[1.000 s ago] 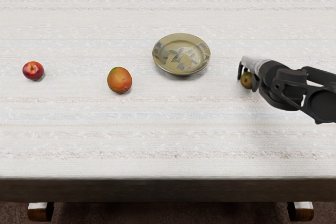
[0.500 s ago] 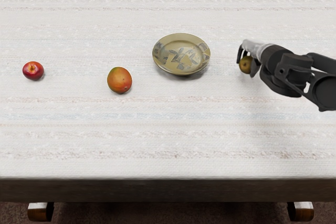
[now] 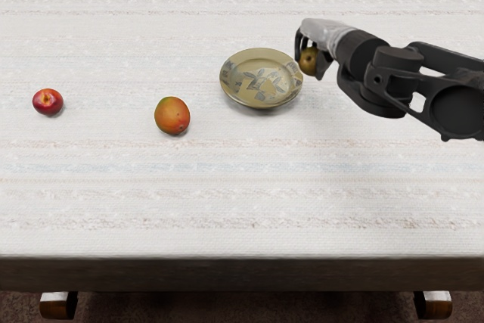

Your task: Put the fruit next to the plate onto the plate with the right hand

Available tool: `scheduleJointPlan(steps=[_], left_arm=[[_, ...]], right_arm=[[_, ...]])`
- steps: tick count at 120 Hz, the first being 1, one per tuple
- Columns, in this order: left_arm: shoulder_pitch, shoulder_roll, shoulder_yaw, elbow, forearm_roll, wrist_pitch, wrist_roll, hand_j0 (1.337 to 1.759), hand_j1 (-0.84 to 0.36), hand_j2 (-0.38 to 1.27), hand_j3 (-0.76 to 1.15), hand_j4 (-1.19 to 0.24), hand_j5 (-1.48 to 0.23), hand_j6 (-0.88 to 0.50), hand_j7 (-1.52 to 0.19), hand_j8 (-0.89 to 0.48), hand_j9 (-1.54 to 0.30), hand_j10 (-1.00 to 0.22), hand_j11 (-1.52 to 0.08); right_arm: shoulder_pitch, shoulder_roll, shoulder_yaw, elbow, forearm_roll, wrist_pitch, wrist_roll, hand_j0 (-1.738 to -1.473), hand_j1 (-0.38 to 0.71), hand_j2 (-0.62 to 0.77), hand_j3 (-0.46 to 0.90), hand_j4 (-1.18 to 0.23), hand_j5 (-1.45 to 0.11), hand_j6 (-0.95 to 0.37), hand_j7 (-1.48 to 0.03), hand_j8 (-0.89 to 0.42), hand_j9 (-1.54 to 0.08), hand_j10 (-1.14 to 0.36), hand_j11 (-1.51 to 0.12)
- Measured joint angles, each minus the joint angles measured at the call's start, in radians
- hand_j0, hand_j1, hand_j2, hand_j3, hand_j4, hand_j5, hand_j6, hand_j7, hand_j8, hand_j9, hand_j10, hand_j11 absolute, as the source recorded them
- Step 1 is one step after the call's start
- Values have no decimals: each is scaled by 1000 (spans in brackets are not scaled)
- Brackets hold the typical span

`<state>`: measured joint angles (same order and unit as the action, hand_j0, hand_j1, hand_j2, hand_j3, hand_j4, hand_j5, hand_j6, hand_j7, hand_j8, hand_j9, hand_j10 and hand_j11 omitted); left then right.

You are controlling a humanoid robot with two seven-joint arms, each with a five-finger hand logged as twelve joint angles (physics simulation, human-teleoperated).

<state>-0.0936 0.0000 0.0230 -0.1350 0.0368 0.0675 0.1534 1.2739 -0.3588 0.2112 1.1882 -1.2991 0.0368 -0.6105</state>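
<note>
While my right hand (image 3: 324,40) is clamping the fruit (image 3: 308,60) at the plate's (image 3: 243,66) right rim, upper centre, a mango (image 3: 172,115) and apple (image 3: 48,101) are lying further left.

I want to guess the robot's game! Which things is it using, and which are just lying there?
Using: right hand, small fruit held in it, plate.
Just lying there: mango, apple, both on the table.
</note>
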Motion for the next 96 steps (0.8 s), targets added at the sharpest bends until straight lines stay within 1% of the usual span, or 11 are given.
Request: scheduleJointPlan(steps=[16, 34, 38, 46, 55, 61, 72, 86, 91, 96], left_arm=[[0, 0, 0, 0, 0, 0, 0, 1658, 328, 3, 0, -18, -23, -18, -23, -18, -23, -18, -23], [0, 0, 0, 0, 0, 0, 0, 1658, 328, 3, 0, -18, -23, -18, -23, -18, -23, -18, -23], [0, 0, 0, 0, 0, 0, 0, 1658, 328, 3, 0, -18, -23, -18, -23, -18, -23, -18, -23], [0, 0, 0, 0, 0, 0, 0, 1658, 328, 3, 0, -18, -23, -18, -23, -18, -23, -18, -23], [0, 0, 0, 0, 0, 0, 0, 1658, 328, 3, 0, -18, -23, -18, -23, -18, -23, -18, -23], [0, 0, 0, 0, 0, 0, 0, 1658, 328, 3, 0, -18, -23, -18, -23, -18, -23, -18, -23], [0, 0, 0, 0, 0, 0, 0, 1658, 328, 3, 0, -18, -23, -18, -23, -18, -23, -18, -23], [0, 0, 0, 0, 0, 0, 0, 1658, 328, 3, 0, -18, -23, -18, -23, -18, -23, -18, -23], [0, 0, 0, 0, 0, 0, 0, 1658, 328, 3, 0, -18, -23, -18, -23, -18, -23, -18, -23], [0, 0, 0, 0, 0, 0, 0, 1658, 328, 4, 0, -18, -23, -18, -23, -18, -23, -18, -23]], right_arm=[[18, 52, -5, -6, -4, -29, 0, -1658, 350, 390, 3, -700, -1138, -282, -1011, -206, -1092, -696, -1107], [13, 126, -21, -17, -24, -100, 0, -1658, 371, 423, 2, -709, -1188, -264, -1034, -174, -1129, -718, -1149], [9, 140, -32, -20, -32, -129, 0, -1658, 373, 432, 3, -712, -1195, -262, -1038, -200, -1139, -720, -1162], [-1, 161, -56, -28, -42, -184, 1, -1658, 373, 445, 3, -712, -1213, -269, -1045, -196, -1160, -722, -1186], [-18, 179, -81, -39, -55, -242, 0, -1657, 350, 416, 1, -730, -1201, -294, -1053, -214, -1145, -746, -1166], [-32, 199, -107, -57, -60, -284, 0, -1657, 331, 397, 1, -739, -1197, -307, -1057, -230, -1141, -757, -1159], [-50, 260, -161, -125, -72, -358, -1, -1656, 309, 381, 0, -750, -1197, -328, -1064, -248, -1135, -774, -1149], [-66, 300, -207, -184, -83, -423, -1, -1655, 293, 368, 1, -762, -1188, -334, -1069, -269, -1120, -791, -1129], [-68, 309, -214, -199, -85, -434, -1, -1655, 279, 339, 1, -741, -1146, -333, -1036, -280, -1082, -769, -1089], [-70, 324, -214, -224, -84, -456, -1, -1656, 178, 275, 0, -617, -952, -285, -861, -241, -899, -640, -905]])
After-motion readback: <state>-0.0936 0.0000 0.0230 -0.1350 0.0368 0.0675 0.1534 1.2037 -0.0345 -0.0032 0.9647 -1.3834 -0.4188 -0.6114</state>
